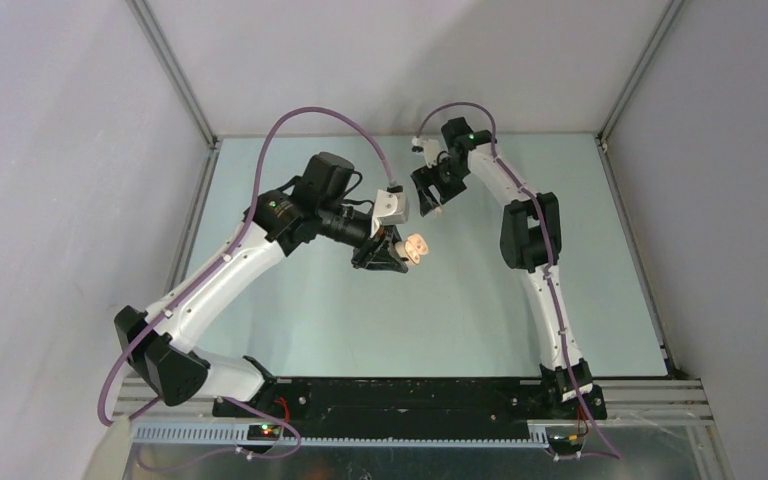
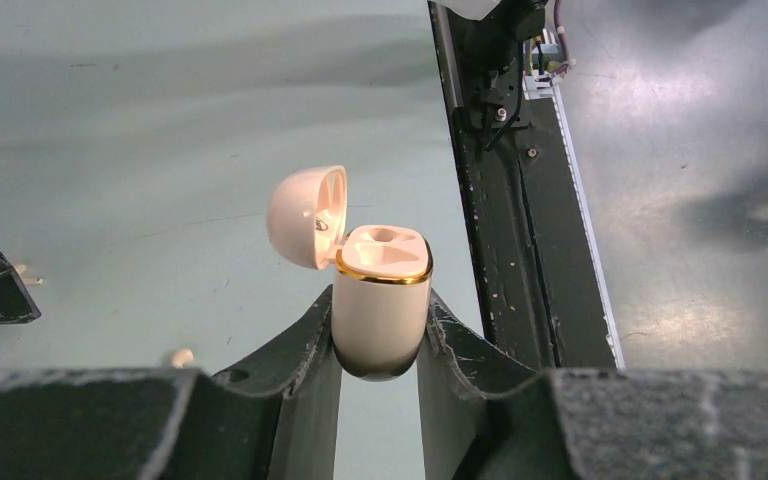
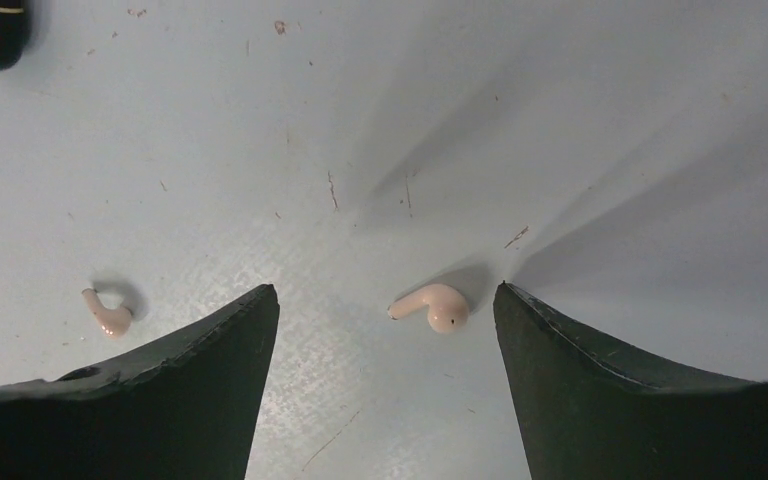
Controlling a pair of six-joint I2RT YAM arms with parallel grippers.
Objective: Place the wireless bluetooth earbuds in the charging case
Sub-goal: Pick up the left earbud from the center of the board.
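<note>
One earbud (image 3: 432, 308) beneath the right gripper (image 3: 385, 292), other earbud (image 3: 110, 316) nearby on table (image 3: 580, 110)

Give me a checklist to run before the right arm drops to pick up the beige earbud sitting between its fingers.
1. Left gripper shut on the beige case, case upright: ok.
2. Case lid open: ok.
3. Wells empty and facing up: ok, both look bare.
4. Right gripper open: ok.
5. Earbud inside the right gripper's opening: ok, though off centre.
6. Right gripper's height above the table: cannot tell.
</note>
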